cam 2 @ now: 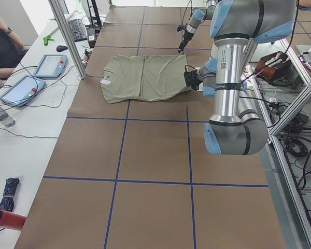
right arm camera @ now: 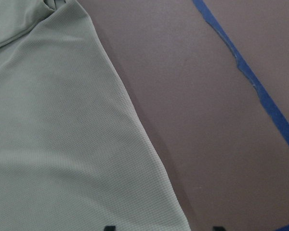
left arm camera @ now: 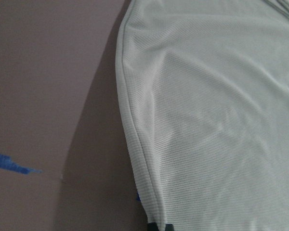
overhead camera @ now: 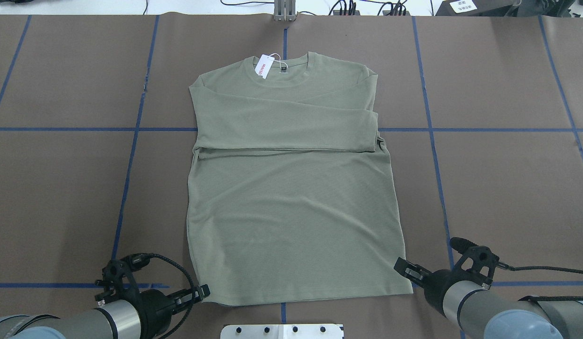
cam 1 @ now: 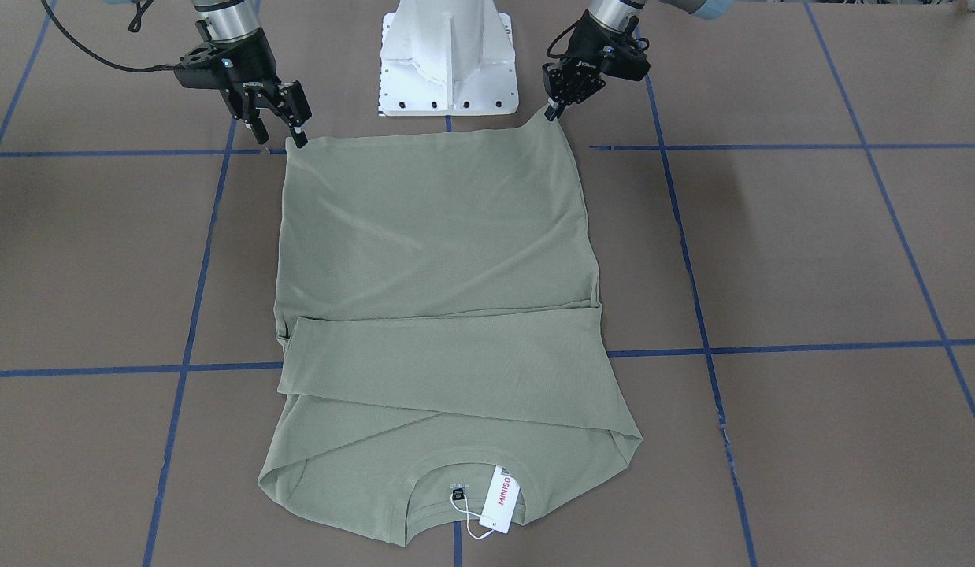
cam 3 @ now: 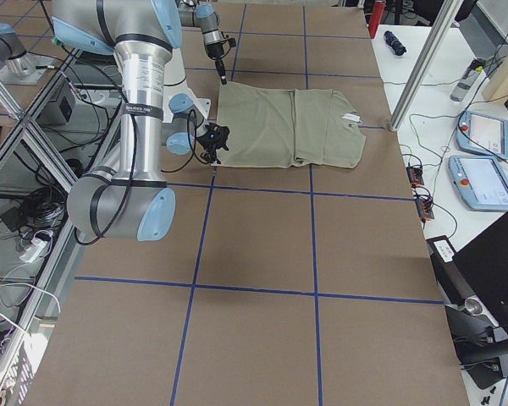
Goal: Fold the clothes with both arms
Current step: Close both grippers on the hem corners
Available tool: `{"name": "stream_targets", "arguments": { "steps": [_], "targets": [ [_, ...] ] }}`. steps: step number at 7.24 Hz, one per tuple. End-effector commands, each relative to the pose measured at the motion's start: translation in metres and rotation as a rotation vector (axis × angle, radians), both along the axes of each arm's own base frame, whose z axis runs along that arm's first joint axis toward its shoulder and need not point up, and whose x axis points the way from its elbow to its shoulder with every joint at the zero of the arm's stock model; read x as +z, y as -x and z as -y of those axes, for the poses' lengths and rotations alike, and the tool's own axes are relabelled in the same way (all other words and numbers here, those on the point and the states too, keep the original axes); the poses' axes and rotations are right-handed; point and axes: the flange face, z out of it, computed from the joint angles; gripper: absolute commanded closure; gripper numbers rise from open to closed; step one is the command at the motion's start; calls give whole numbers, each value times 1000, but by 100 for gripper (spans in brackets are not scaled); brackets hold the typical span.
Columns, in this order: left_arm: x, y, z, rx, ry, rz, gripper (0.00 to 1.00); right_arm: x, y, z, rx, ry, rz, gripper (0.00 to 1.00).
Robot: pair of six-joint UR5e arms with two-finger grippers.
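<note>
Brown tabletop (overhead camera: 508,188), gridded with blue tape (overhead camera: 84,128). The green shirt (overhead camera: 291,212) lies flat at its centre, sleeves folded across the chest, collar and white tag (overhead camera: 263,67) away from the robot. The left hand (cam 1: 552,112) pinches the hem corner on its side, slightly raised. The right hand (cam 1: 281,138) is spread, fingers astride the opposite hem corner.

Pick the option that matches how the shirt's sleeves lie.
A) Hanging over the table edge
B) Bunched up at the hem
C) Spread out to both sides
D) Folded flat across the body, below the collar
D: in the overhead view the sleeves lie as a flat band across the shirt, below the collar.
</note>
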Motion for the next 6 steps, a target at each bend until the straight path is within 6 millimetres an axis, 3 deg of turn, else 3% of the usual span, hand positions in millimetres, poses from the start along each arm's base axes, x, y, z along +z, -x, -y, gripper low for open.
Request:
{"name": "stream_targets", "arguments": {
  "steps": [1,6],
  "targets": [
    [-5,0,1,-2,2,-14,100,14,10,-12,-11,-16,-29,35],
    [-3,-1,1,-3,7,-12,100,14,19,-36,-30,-60,-30,33]
  ]
}}
